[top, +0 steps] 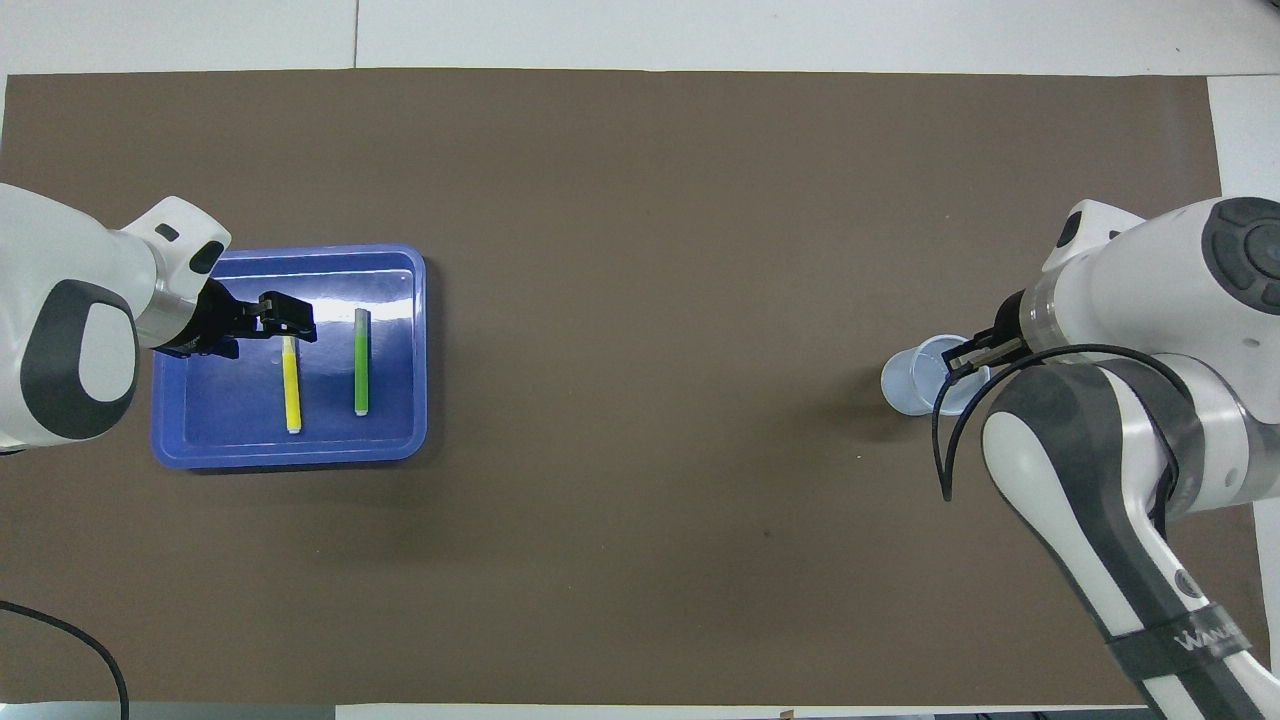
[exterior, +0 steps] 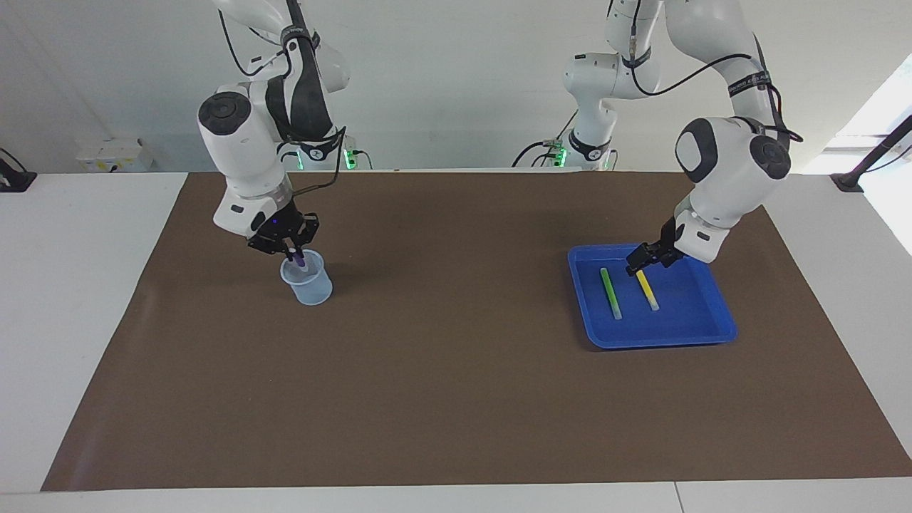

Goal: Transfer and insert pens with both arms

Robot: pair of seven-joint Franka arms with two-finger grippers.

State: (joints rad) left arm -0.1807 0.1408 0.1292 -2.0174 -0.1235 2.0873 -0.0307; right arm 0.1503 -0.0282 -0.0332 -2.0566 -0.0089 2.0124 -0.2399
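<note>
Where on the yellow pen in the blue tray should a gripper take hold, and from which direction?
Grip the yellow pen around its middle, from straight above, fingers either side of its width. It lies flat in the blue tray, apart from the green pen, so there is probably room.

Bright, even room light — soft shadows beside cup [exterior: 308, 278] and tray [exterior: 718, 335]; sharp focus

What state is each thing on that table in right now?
Purple pen: gripped, tip inside the cup.
Cup: upright.
Right gripper: shut on the purple pen.
Yellow pen: lying in the tray.
Green pen: lying in the tray.
Blue tray: flat on the mat.
Left gripper: open, over the yellow pen.
</note>
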